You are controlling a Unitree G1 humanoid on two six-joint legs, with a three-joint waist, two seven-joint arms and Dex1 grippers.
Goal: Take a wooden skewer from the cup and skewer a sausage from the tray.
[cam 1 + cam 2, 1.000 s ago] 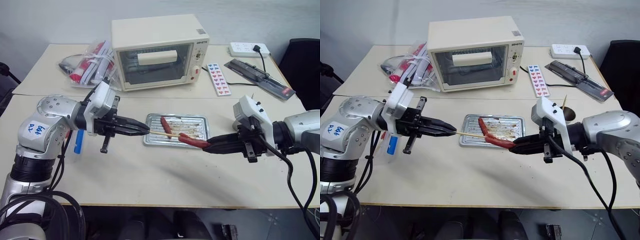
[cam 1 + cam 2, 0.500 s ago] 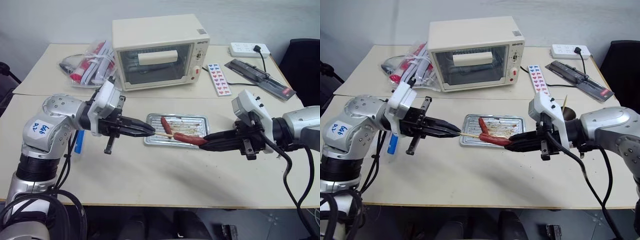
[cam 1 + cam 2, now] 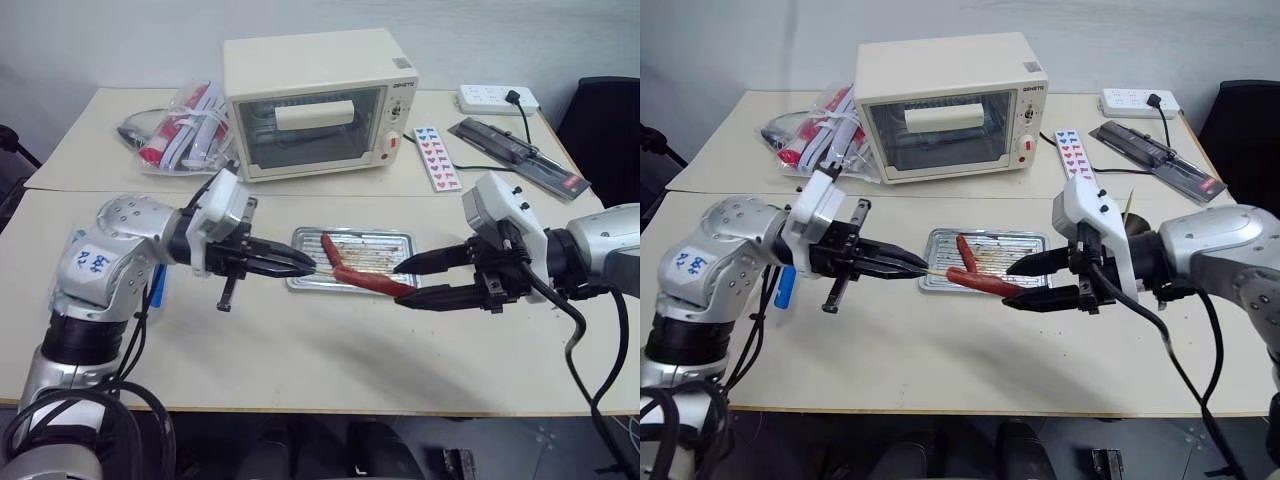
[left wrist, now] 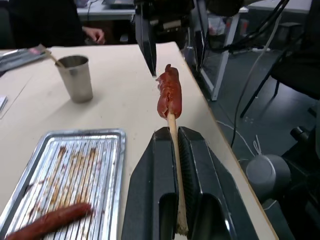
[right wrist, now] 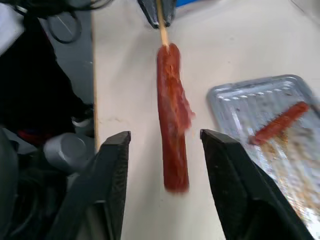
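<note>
The right gripper [image 3: 420,280] has just sprung open, freeing the sausage [image 3: 365,280]; it hangs impaled on the skewer [image 4: 176,165] clamped in the left gripper [image 3: 305,263]; skewering looks done.

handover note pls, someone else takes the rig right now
Left gripper: shut on the wooden skewer.
Right gripper: open, fingers either side of the sausage without gripping it.
The sausage is on the skewer, held above the table in front of the tray. A second sausage lies in the tray. The cup stands on the table.
Done: skewer taken, sausage skewered.
Left: probably just back the right gripper away.
</note>
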